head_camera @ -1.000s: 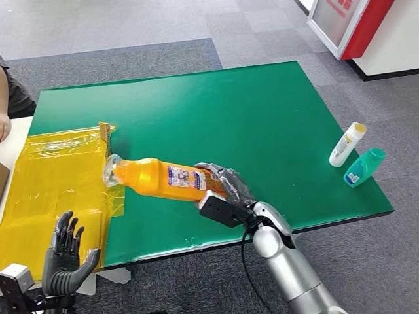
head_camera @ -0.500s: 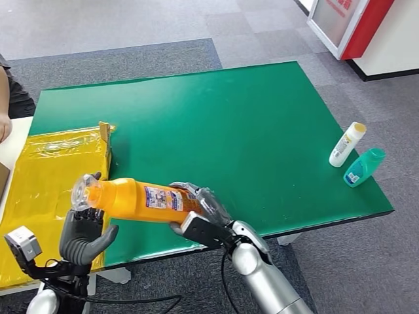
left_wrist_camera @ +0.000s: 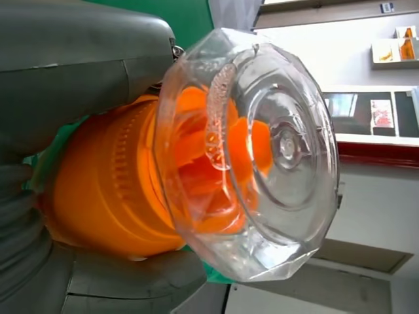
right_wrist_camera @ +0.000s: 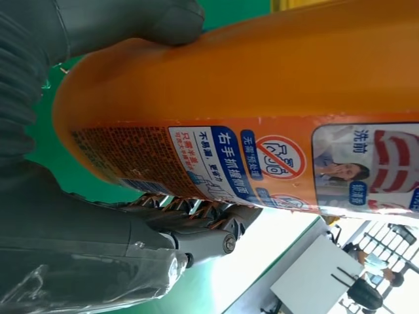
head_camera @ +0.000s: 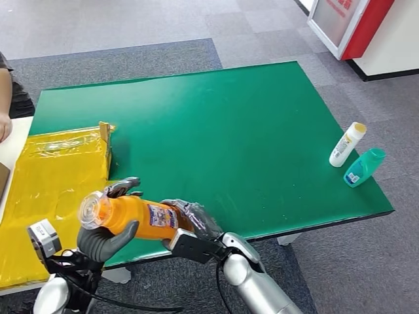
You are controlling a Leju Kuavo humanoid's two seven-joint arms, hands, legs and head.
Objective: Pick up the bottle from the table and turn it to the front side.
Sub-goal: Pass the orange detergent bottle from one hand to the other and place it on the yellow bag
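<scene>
Both hands were on the orange bottle [head_camera: 141, 219], which lay nearly level in the air above the near edge of the green table [head_camera: 237, 124]. Its right hand [head_camera: 192, 226] clamped the base end from below and behind, fingers wrapped around the orange body close to the printed label; in the right wrist view the thumb [right_wrist_camera: 133, 23] pressed on one side of the bottle [right_wrist_camera: 277, 98] and the darker fingers [right_wrist_camera: 207, 226] curled against the other. Its left hand [head_camera: 106, 232] closed around the neck end, just behind the clear cap [head_camera: 91, 209], with the thumb under the bottle and the fingers over the top. From the left wrist camera the faceted transparent cap [left_wrist_camera: 252, 150] faced the lens, and the grey thumb [left_wrist_camera: 133, 284] and fingers [left_wrist_camera: 93, 59] lay against opposite sides of the orange neck.

Just beyond the left hand, a yellow plastic sheet [head_camera: 54, 176] covered the table's left end. Well apart, near the right edge, a white bottle [head_camera: 347, 144] and a teal bottle [head_camera: 364, 167] stood side by side. A person's arm [head_camera: 7, 98] showed at the far left.
</scene>
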